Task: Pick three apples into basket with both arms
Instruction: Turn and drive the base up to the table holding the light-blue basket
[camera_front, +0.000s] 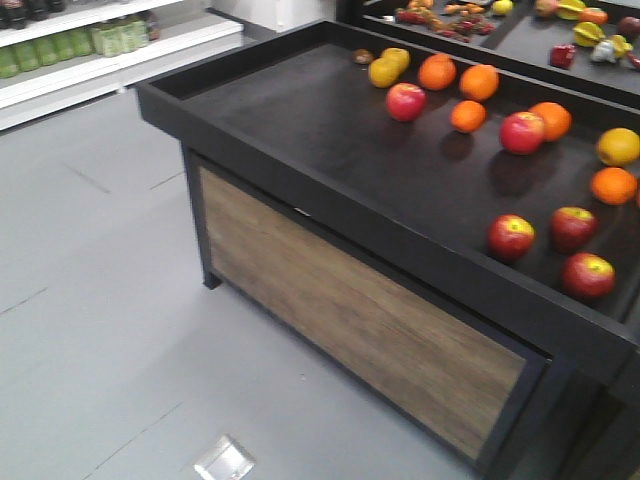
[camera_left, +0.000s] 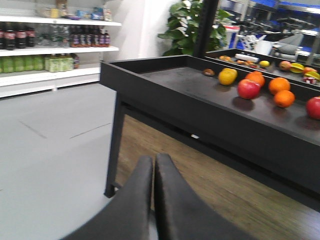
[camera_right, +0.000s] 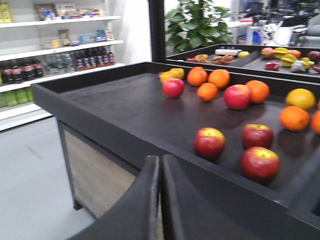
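Note:
Three dark red apples with yellow tops lie close together near the display table's front right: one, a second and a third. Two more red apples sit farther back among the oranges. My left gripper is shut and empty, in front of the table, a little higher than its top. My right gripper is also shut and empty, just outside the table's front rim and left of the near apples. The basket is out of view. Neither arm shows in the front view.
The black display table has a raised rim all round. Oranges and yellow fruits lie scattered on it. A second fruit table stands behind. White shelves with bottles line the left wall, across grey floor.

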